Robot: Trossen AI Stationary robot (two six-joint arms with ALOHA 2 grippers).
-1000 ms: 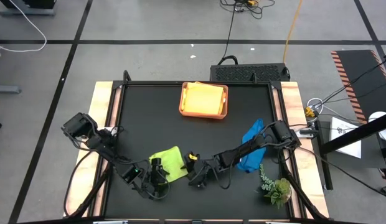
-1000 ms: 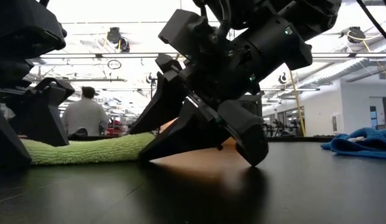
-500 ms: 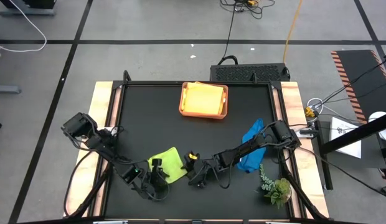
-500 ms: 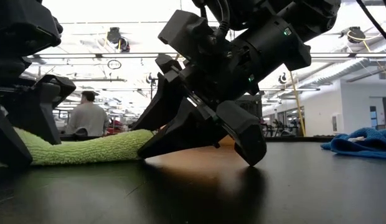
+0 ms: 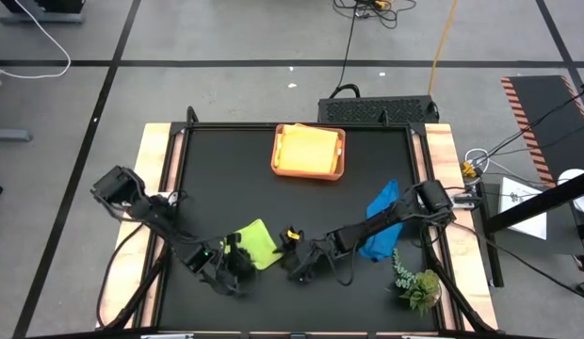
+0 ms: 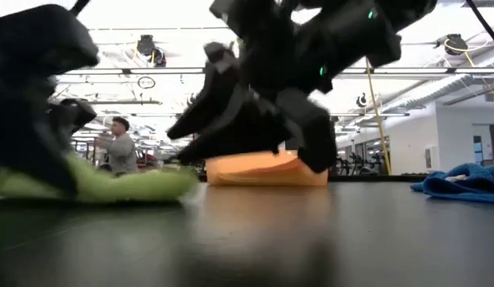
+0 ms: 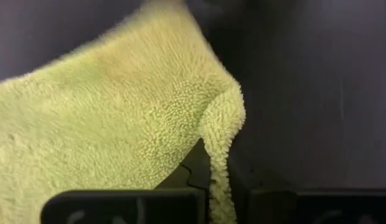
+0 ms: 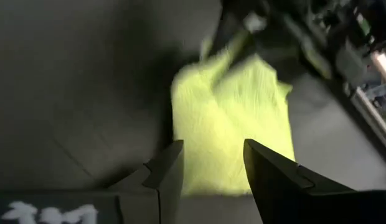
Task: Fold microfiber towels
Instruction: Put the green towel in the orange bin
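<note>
Left end effector point(image 5: 237, 261) now pinched on lime green towel point(image 5: 255, 242), right end effector point(image 5: 294, 265) lifted, parted.

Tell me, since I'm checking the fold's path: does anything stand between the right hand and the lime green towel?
Nothing visible does. The right hand hangs open just over the lime green towel, bare black table around it. The left hand is shut on the towel's opposite edge; the blue towel and tray lie well away.

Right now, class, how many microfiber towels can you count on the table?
3 clearly: a lime green towel near the front between both grippers, a blue towel at the right, and an orange towel in the tray at the back. More may lie hidden beneath it.
</note>
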